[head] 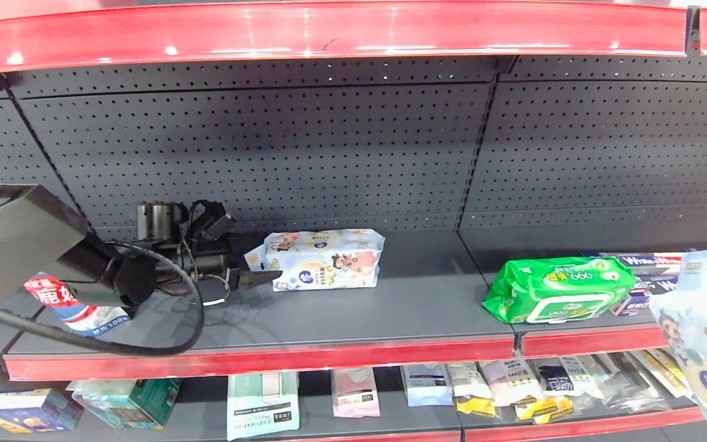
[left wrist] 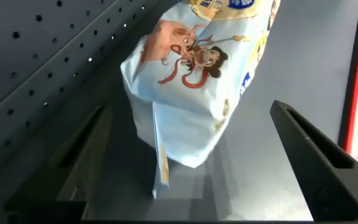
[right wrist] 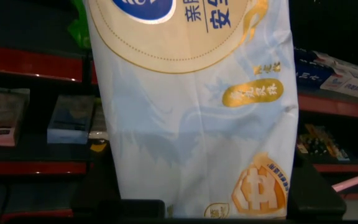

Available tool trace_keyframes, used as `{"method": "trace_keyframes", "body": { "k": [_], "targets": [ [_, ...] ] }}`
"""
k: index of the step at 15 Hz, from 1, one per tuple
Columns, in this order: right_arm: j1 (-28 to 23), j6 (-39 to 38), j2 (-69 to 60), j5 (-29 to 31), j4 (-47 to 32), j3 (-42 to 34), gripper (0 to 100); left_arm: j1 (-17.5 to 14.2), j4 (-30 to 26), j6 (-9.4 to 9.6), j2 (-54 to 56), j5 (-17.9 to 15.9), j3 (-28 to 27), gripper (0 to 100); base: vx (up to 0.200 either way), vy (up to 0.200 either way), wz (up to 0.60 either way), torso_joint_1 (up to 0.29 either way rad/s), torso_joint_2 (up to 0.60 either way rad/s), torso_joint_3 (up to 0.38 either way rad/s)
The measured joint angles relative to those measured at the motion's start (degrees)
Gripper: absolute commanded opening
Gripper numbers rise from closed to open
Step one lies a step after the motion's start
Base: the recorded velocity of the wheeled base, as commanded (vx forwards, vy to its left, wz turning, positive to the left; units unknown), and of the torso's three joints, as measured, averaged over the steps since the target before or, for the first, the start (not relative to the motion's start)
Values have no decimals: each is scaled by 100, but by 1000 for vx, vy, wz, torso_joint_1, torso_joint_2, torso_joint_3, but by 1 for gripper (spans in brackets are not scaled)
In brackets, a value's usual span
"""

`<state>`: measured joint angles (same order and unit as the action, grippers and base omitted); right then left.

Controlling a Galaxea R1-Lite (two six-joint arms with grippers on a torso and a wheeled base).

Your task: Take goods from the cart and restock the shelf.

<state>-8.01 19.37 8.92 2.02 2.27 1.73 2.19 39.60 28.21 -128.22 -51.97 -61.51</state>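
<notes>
Restocking under way: the left pincer [head: 259, 268] sits low over the grey shelf board [head: 390, 313], its 2 fingers spread wide and gripping nothing, with the shelved pack [head: 323, 258] straight ahead of its tips. From the left wrist, that pack [left wrist: 197, 81] runs lengthwise away from the pincer [left wrist: 189, 111], its long axis roughly in line with the reach and skewed a little. Its near end pokes in between the fingers [left wrist: 316, 162], with a gap showing on either side. The pack lies flat on the board, just in front of the perforated back panel [head: 329, 147].

The left arm is plainly the nearer one to this pack. The right pincer [right wrist: 207, 193] is well off to the far side, clamped on a second, held pack [right wrist: 191, 106], which hangs off the shelf at the edge of the head view [head: 706, 331].

By the look of it, the shelved pack is already placed, but the coming move for the left pincer is likely a reach further in over the pack's near end to grip it. Any sideways drift could catch a finger on the soft wrapper and drag it.

Room is generous: bare board stretches beyond the shelved pack as far as the green wipes pack [head: 559, 288], a fair slot for the held pack. The surface is smooth painted metal with a red front lip [head: 255, 359], so a light pack may slide if nudged.
</notes>
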Motion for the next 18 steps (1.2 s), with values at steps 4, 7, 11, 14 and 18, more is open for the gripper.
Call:
{"method": "trace_keyframes", "body": {
  "k": [4,7,11,14,18],
  "targets": [
    [0,2,0,0,0,2,0,150,1,-7,-273,-55,-441,100,0,0,0,0,0,0],
    [-11,13,0,9,0,2,0,273,-11,-7,-477,-59,-728,100,0,0,0,0,0,0],
    [-6,68,24,7,0,2,0,447,-22,-21,-739,-59,-1081,100,0,0,0,0,0,0],
    [-11,68,26,13,0,2,0,552,-130,-24,-985,-59,-1477,100,0,0,0,0,0,0],
    [-9,74,39,18,0,5,0,679,-692,-27,-1123,-59,-1930,100,0,0,0,0,0,0]
  ]
}}
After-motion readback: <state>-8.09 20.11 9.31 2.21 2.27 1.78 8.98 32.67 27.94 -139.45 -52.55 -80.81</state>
